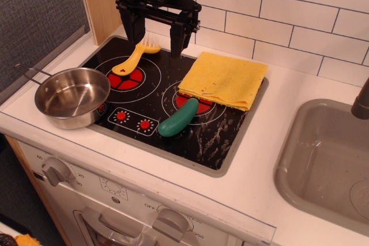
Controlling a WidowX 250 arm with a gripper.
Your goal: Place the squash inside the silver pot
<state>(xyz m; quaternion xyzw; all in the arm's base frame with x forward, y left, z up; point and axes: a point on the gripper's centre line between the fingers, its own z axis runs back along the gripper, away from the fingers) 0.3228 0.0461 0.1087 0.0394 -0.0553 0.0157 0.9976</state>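
Gripper [157, 37] spread wide, teal-green squash [178, 118] on stove [213, 142]

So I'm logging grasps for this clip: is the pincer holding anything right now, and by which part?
Nothing is held. The pincer hangs open above the back of the stove, while the squash lies untouched on the cooktop, apart from the silver pot.

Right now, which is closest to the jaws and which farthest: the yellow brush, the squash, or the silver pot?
1. Yellow brush, just below the gripper, at the stove's back.
2. Squash, on the front right burner.
3. Silver pot, at the front left corner, about as far; too close to call.
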